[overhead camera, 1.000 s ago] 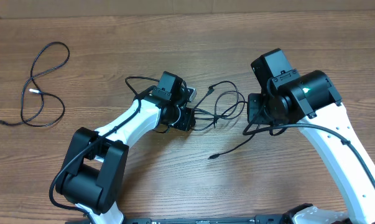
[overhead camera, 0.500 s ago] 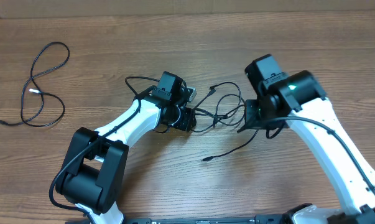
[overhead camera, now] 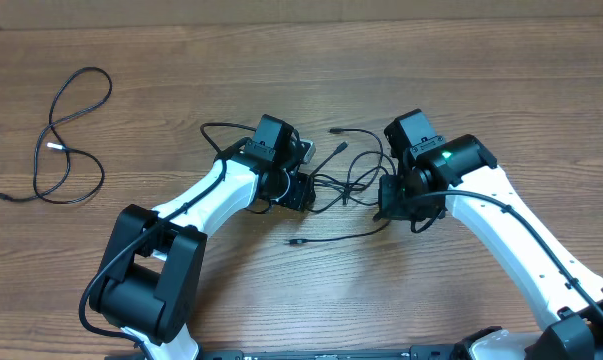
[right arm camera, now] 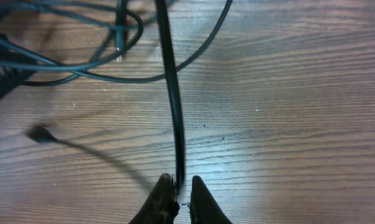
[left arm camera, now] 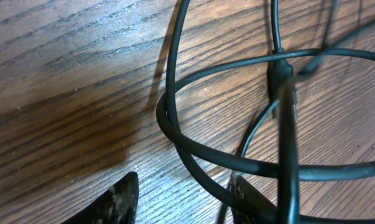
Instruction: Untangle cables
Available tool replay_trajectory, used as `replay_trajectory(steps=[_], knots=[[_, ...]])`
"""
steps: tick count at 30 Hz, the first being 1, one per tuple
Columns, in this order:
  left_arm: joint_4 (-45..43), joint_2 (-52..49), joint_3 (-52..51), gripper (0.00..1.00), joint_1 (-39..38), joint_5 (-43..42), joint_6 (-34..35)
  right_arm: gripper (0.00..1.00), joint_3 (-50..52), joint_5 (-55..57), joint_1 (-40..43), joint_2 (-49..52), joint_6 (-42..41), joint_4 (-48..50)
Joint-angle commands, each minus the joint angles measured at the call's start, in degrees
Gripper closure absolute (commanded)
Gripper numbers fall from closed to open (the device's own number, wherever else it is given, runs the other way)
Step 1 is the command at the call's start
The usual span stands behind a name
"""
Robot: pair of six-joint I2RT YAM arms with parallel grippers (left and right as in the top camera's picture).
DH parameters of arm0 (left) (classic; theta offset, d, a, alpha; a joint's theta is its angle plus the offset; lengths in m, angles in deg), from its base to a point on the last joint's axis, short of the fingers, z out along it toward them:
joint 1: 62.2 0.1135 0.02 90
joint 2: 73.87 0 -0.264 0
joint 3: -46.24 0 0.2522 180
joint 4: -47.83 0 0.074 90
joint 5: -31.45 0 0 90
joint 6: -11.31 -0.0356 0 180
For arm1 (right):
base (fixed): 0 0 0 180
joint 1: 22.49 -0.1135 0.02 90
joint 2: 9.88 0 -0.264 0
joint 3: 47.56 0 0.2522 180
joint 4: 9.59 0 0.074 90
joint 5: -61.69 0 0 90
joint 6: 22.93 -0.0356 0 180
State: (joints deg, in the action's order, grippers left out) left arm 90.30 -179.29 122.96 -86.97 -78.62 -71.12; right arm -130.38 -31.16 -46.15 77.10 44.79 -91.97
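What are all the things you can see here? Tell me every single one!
tangled cables: several, too knotted to count, black, middle of the table between the two arms
loose cable: one, black with a silver tip, far left, lying alone in loops
table: one, brown wood, under everything
left arm: one, white and black, reaching from the front edge to the tangle
right arm: one, white and black, reaching in from the right side
left claw: one, dark, open, low over the tangle's strands
right claw: one, dark, shut on one strand of the tangled cables
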Motion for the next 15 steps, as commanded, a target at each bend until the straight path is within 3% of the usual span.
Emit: replay_trajectory(steps=[1, 4, 15], knots=[[0.3, 0.7, -0.5, 0.60, -0.4, 0.5, 0.2, 0.91, 0.9, -0.7, 0.3, 0.0, -0.1, 0.3], [4.7, 1.9, 1.0, 0.62, 0.2, -2.4, -0.1, 0.91, 0.9, -0.7, 0.3, 0.0, -0.1, 0.7], [9.0, 11.5, 2.5, 0.38, 2.6, -2.5, -1.1, 0.90, 0.9, -6.5, 0.2, 0.0, -0.1, 4.0]])
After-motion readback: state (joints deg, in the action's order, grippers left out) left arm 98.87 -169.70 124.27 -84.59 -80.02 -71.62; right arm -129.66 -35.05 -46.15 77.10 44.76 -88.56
